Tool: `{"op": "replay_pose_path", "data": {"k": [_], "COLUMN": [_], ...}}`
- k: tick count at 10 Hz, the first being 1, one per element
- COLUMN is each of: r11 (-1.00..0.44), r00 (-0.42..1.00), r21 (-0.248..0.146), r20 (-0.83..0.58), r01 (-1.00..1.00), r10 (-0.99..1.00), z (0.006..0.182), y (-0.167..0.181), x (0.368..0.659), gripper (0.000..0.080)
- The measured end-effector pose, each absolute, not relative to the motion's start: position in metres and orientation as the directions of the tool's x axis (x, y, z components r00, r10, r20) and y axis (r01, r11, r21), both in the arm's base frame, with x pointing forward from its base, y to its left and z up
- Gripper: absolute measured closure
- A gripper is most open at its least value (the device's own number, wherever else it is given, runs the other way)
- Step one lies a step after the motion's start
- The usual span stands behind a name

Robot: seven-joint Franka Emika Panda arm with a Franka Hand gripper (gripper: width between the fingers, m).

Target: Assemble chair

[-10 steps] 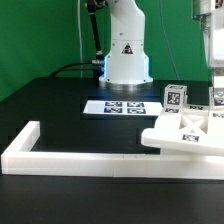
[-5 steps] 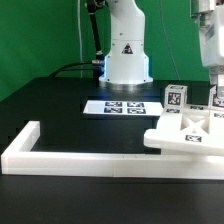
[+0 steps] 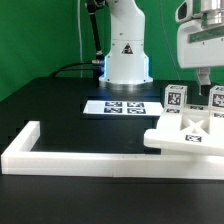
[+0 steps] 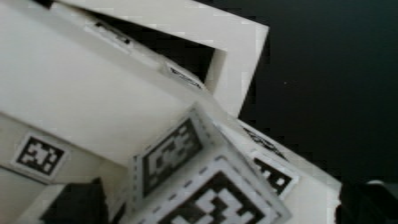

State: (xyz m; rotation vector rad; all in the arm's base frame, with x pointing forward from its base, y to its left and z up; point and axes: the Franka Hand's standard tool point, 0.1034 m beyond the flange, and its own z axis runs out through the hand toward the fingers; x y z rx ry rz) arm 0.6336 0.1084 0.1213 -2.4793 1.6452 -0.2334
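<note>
The tool [image 3: 202,76] is held open above the chair [image 3: 190,137], grasping nothing. The chair's tagged white parts are set on the black bench [image 3: 60,100] against the white border rail [image 3: 90,162], near the marker board [image 3: 122,106]

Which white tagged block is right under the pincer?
The tagged block at the exterior view's right edge, directly below the pincer; the other block stands farther left.

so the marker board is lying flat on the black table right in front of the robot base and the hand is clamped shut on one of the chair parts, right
Not quite. The marker board does lie flat on the black table in front of the robot base, but the hand is open and raised above the chair parts, holding nothing. The exterior view shows it.
</note>
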Motion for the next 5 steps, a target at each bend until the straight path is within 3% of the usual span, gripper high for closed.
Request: {"op": "replay_pose_path", "data": {"k": [5], "r11": [-0.711], "r00": [0.703], "r21": [-0.123], "r20": [0.107], "r01": [-0.692], "r10": [-0.703], "z": [0.1175], "y": [0.1053], "x": [0.6296], "gripper": [0.0151]}}
